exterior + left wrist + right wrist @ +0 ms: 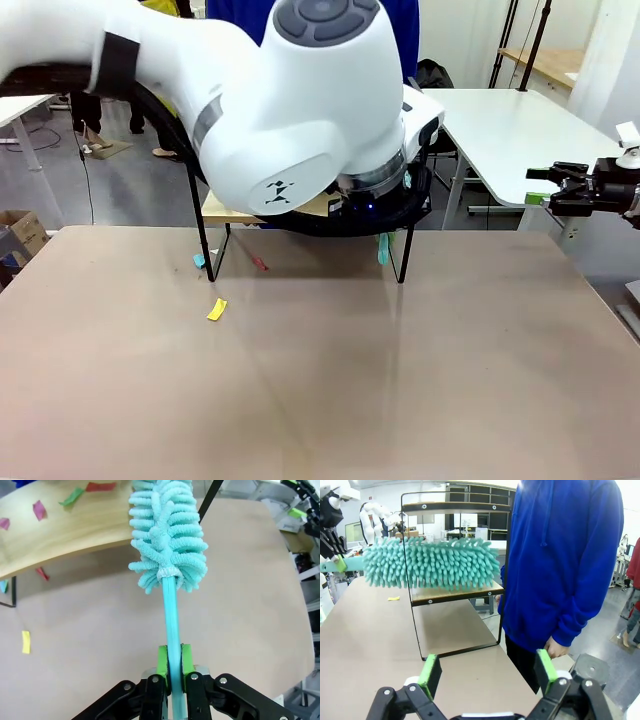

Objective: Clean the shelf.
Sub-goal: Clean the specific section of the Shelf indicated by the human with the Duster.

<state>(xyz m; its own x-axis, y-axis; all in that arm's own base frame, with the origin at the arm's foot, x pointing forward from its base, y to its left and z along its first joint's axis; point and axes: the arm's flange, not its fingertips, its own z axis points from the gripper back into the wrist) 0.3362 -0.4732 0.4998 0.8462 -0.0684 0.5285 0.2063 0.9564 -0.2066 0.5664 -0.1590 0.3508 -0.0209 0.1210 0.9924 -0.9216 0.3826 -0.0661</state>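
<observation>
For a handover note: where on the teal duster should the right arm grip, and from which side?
Grip the thin straight handle, on the bare stretch between the fluffy head and the left gripper clamping its end. Come from the side, jaws across the stick; the head is soft and bulky, so a grip there would probably slip.

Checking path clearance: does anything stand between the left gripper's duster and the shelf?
Nothing visible does. The duster, clamped in the left gripper, has its head at a board edge of the shelf. Paper scraps lie on that board.
</observation>
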